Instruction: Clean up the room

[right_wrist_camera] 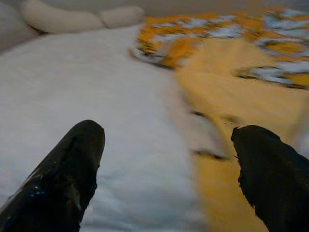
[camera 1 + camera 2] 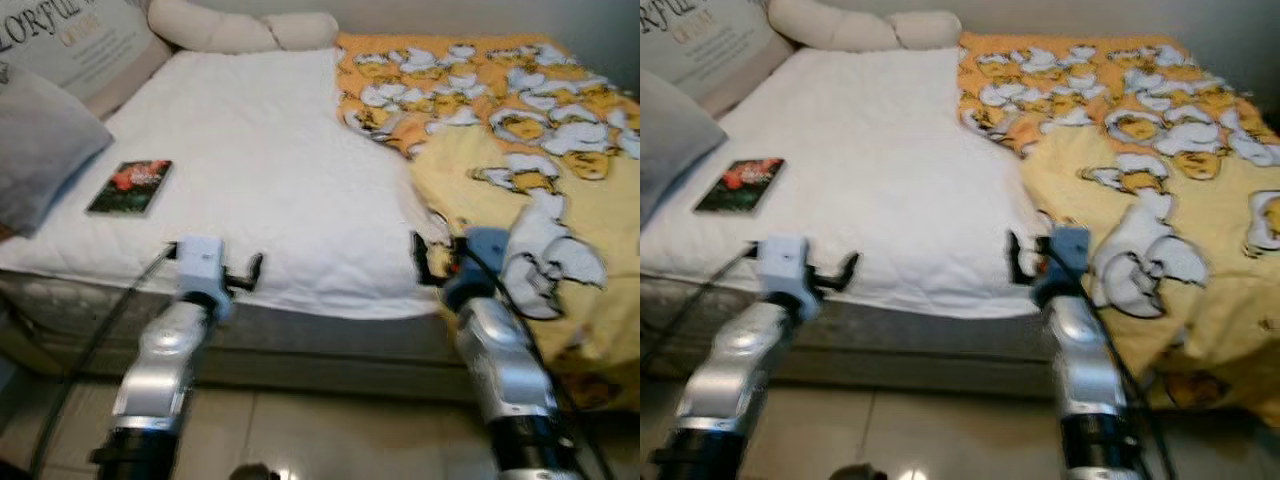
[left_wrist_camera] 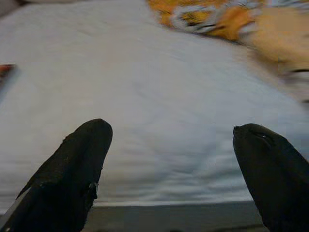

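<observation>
**Both claws wide at the bed's edge**

Left claw (image 3: 169, 159) spread over my side of the white mattress (image 2: 260, 160); right claw (image 1: 169, 164) spread too, by the yellow blanket (image 2: 520, 150). Book (image 2: 131, 187) lies near the grey pillow (image 2: 40, 140).

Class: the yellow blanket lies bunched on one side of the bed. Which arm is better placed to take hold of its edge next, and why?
Probably the right. The right tool hangs open at the blanket edge, while the left tool is over bare white sheet, nearer the book.

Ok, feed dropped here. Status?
Left gripper open, right gripper open, both empty at bed edge. Yellow blanket bunched right. Book on sheet.
</observation>
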Available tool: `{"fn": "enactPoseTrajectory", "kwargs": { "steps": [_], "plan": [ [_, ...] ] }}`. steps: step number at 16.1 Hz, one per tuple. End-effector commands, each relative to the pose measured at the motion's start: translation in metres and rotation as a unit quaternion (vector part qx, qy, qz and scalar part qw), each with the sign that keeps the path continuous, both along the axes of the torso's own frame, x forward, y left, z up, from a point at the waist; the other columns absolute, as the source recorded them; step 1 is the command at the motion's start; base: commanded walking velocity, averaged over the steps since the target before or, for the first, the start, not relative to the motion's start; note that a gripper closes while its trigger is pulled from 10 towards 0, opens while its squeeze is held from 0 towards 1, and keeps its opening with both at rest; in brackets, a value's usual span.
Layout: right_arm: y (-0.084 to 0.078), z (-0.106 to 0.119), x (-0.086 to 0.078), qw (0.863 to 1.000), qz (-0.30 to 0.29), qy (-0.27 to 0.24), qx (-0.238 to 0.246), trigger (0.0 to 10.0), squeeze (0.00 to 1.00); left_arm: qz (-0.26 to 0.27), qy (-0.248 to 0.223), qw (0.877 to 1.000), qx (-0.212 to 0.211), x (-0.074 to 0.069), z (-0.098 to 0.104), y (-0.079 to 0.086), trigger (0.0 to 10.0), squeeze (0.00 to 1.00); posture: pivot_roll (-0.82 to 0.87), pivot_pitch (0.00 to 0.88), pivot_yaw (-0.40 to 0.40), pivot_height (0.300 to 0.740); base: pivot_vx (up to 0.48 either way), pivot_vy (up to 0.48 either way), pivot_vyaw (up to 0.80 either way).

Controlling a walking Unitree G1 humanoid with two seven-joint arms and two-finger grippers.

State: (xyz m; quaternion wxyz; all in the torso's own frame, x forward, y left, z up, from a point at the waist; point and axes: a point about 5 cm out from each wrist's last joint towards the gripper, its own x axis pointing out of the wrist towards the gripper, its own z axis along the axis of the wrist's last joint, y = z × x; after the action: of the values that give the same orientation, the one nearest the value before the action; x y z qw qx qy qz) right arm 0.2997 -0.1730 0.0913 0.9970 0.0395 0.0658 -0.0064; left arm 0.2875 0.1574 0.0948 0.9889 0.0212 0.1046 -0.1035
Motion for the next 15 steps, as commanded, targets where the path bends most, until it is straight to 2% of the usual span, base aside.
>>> {"fn": "enactPoseTrajectory", "kwargs": {
  "steps": [1,7,8,9,12,13,14,15],
  "plan": [
    [0.0052,0.0059,0.0033,1.0,0.008,-0.012,0.007,10.0,1.0,0.009,-0.009,1.0,0.01,0.0031,0.0048,0.0072,10.0,0.87,0.04,0.0,0.043,0.74,0.0,-0.311,0.0],
    [0.0054,0.0056,0.004,1.0,0.005,-0.012,0.007,10.0,1.0,0.007,-0.009,1.0,0.011,0.0034,0.005,0.0076,10.0,0.87,0.04,0.0,0.045,0.74,0.0,-0.294,0.0],
    [0.0053,0.0058,0.0045,1.0,0.004,-0.012,0.007,10.0,1.0,0.014,-0.014,1.0,-0.003,0.0041,0.0059,0.0066,10.0,0.75,0.04,0.0,0.047,0.74,0.0,0.0,0.0],
    [0.0068,0.0061,0.0052,1.0,0.013,-0.01,0.0,10.0,1.0,0.024,-0.02,1.0,-0.004,0.006,0.0077,0.0057,10.0,0.57,0.04,0.0,0.049,0.74,0.0,0.0,0.0],
    [0.0125,0.007,0.0056,0.999,0.037,-0.009,-0.01,10.0,1.0,0.023,-0.028,0.999,-0.003,0.0076,0.0094,0.0047,10.0,0.51,0.04,0.0,0.049,0.74,0.0,0.0,0.0],
    [0.0128,0.0069,0.006,0.999,0.037,-0.008,-0.009,10.0,0.0,0.02,-0.03,0.999,-0.005,0.0082,0.01,0.0042,10.0,0.38,0.04,0.0,0.044,0.74,0.0,0.0,0.0],
    [0.0123,0.0061,0.0066,0.999,0.032,-0.004,-0.002,10.0,0.0,0.018,-0.034,0.999,-0.011,0.0092,0.0114,0.0037,10.0,0.3,0.04,0.0,0.043,0.74,0.0,0.0,0.0],
    [0.0117,0.006,0.0073,1.0,0.031,-0.003,-0.003,10.0,0.0,0.019,-0.035,0.999,-0.013,0.0098,0.0124,0.004,10.0,0.14,0.04,0.0,0.042,0.74,0.247,0.0,0.0]
  ]
}}
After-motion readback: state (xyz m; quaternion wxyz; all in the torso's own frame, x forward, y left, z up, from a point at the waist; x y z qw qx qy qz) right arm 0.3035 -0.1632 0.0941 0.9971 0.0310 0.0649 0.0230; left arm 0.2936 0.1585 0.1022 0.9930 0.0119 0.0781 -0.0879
